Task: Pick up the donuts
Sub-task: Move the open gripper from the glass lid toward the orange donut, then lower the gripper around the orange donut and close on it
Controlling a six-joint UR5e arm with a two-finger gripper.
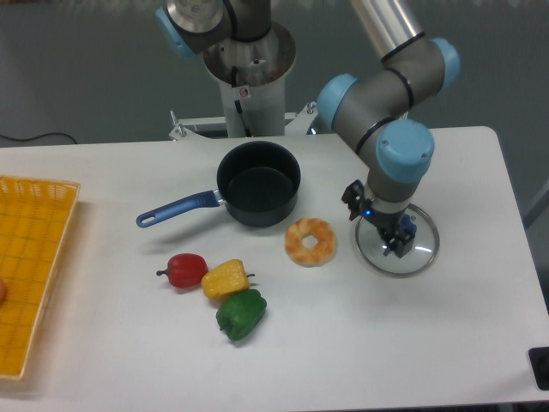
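The white table [129, 343] carries a yellow basket [30, 275] at its left edge, a blue-handled saucepan [256, 184] toward the back, the donut [310, 242] mid-table, a glass lid [420, 253] toward the right edge, and red [186, 269], yellow [225, 278] and green [241, 314] peppers clustered toward the front.

Donuts [310, 242]: matt, slightly grainy, orange-tan w/ cream patches.
Pot [257, 184]: dark matt body, glossy blue plastic handle.
Lid [419, 257]: clear glass, shiny metal rim.
Peppers, red [186, 269], yellow [225, 278], green [241, 314]: smooth glossy plastic.
Basket [30, 266]: yellow plastic mesh.
Desk [111, 360]: white, smooth, matt.
Claw [379, 230]: black, matt.
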